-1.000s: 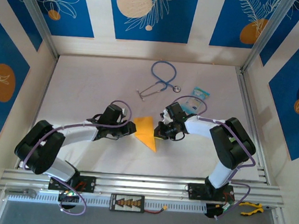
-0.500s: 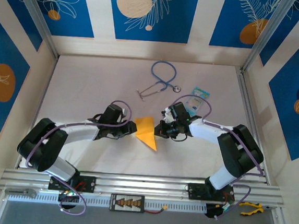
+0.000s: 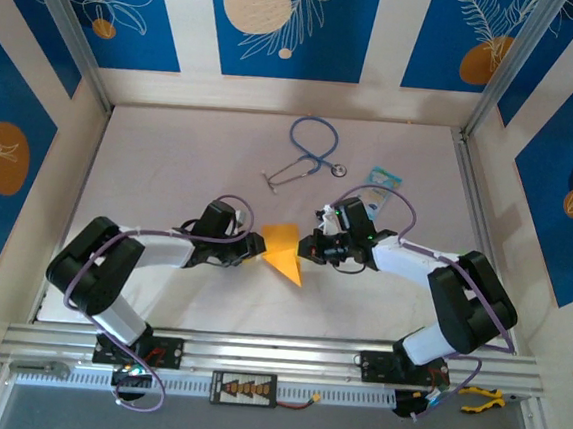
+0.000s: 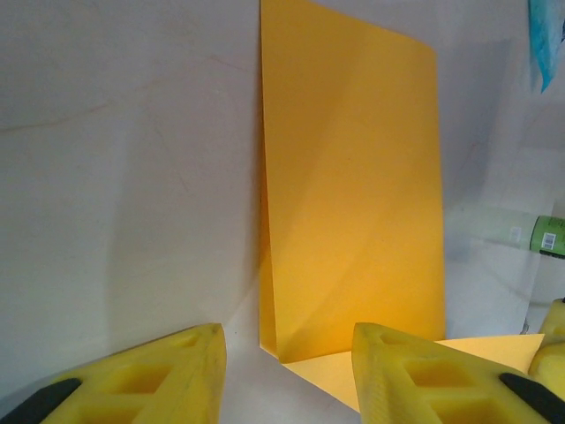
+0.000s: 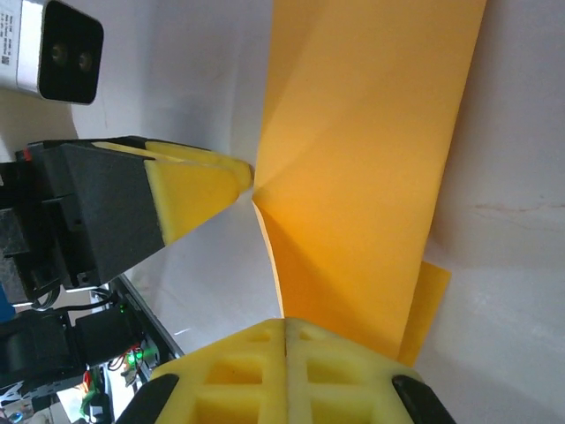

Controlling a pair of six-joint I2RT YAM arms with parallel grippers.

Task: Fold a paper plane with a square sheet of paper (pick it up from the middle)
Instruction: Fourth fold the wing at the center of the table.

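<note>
Lying around: I see a stethoscope (image 3: 311, 160) at 12 o'clock from the paper sheet (image 3: 283, 249) and a light-blue packet (image 3: 385, 176) at 2 o'clock, both well apart from it on the white table (image 3: 170, 164).
In the way: the right arm's purple cable (image 3: 374, 188) loops near the packet.
Paper sheet: folded, mid-table between both grippers, one flap standing up.
Left gripper (image 3: 253, 249): at the sheet's 9 o'clock, fingers (image 4: 168, 375) spread, one tip at the paper's edge.
Right gripper (image 3: 309, 248): at 3 o'clock, fingers (image 5: 344, 367) pressed together, pinching the sheet's edge.
</note>
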